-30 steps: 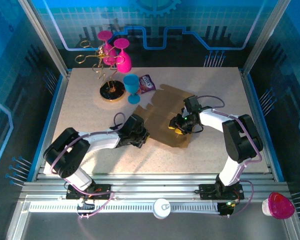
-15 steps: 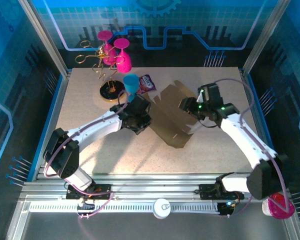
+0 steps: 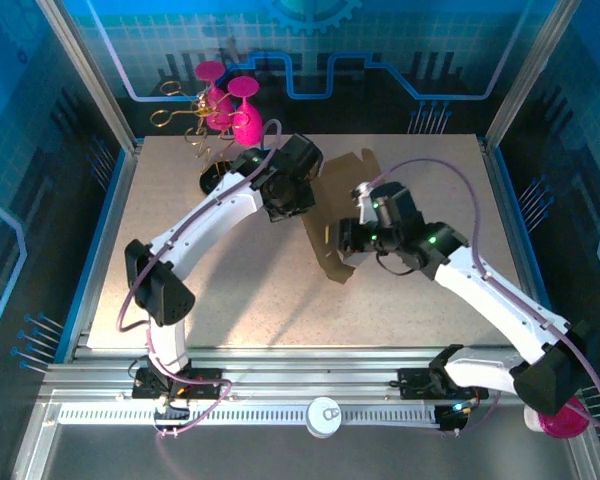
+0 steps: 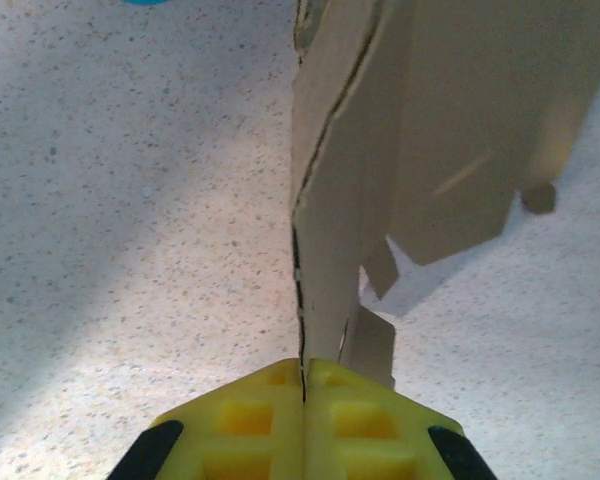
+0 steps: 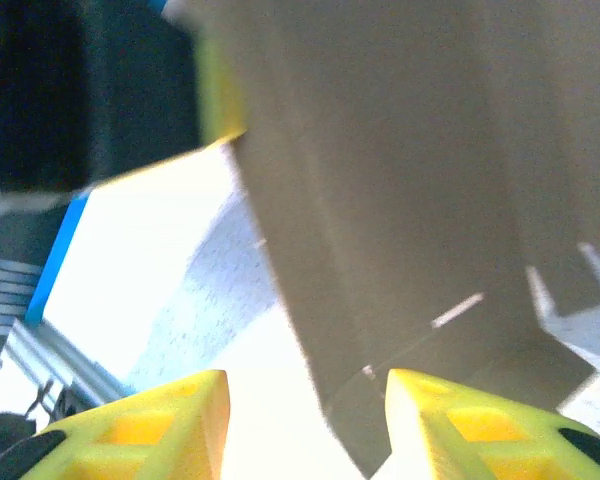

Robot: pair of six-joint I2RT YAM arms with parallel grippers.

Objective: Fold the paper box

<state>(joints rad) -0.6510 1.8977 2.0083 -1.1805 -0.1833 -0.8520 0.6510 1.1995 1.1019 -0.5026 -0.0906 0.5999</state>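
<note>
Left hand (image 4: 302,388) clamped on plain brown paper box (image 4: 430,120) edge, right hand (image 5: 305,405) fingers apart near it

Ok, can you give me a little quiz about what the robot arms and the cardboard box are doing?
1. True or false: the left gripper is shut on an edge of the paper box.
2. Pick one: the jaws of the right gripper stand A) apart, or B) pressed tight together.
3. Fill in the colour: the goblets hanging on the gold stand are ____.

Key: 1 true; 2 A; 3 pink.
</note>
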